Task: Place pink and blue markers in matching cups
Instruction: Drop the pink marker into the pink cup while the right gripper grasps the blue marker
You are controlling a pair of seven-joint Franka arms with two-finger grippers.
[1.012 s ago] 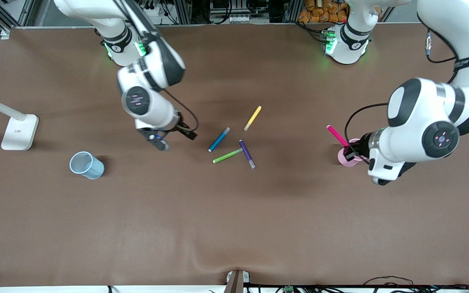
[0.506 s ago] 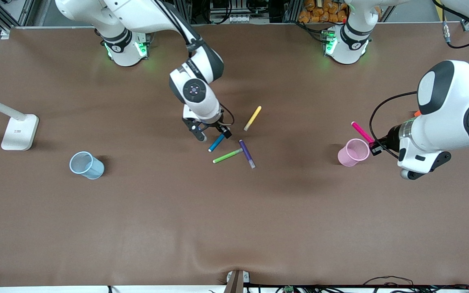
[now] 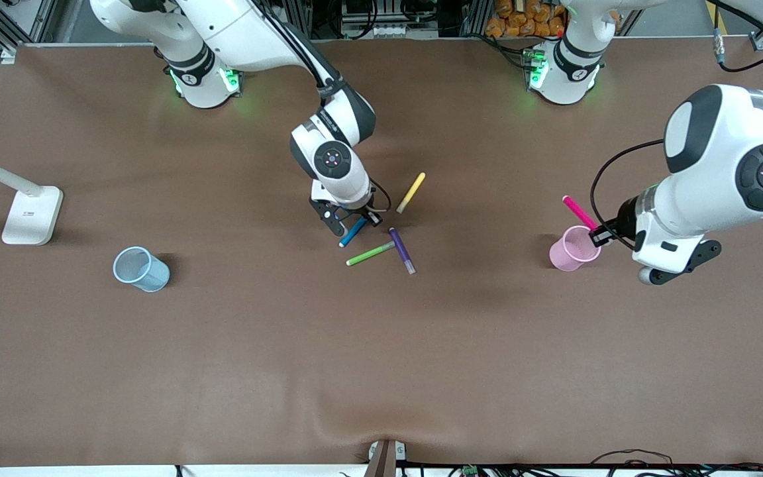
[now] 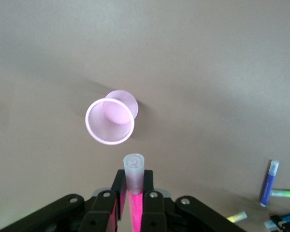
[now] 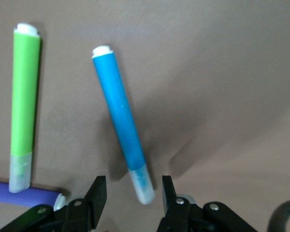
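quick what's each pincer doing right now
Left pincer: shut on the pink marker, over the table beside the pink cup.
Right pincer: open, fingers astride the blue marker.

1. My left gripper (image 4: pixel 134 200) is black and holds a magenta-pink marker (image 3: pixel 578 212) with a pale, translucent grey cap.
2. The pink cup (image 3: pixel 573 248) is pale pink, with a finely ribbed inner wall.
3. The blue marker (image 5: pixel 122 126) is bright medium blue, with a white tip and a pale bluish-grey cap.
4. My right gripper (image 5: pixel 134 197) is black too.
5. The green marker (image 3: pixel 369 254) is lime green, with a white tip and a pale cap.
6. The purple marker (image 3: pixel 402 251) is dark purple with a greyish cap.
7. The yellow marker (image 3: pixel 411 192) is bright yellow.
8. The blue cup (image 3: pixel 140 268) is pale light blue.
9. The table (image 3: pixel 381 358) is plain matte brown.
10. Both my arms are white with black joints.
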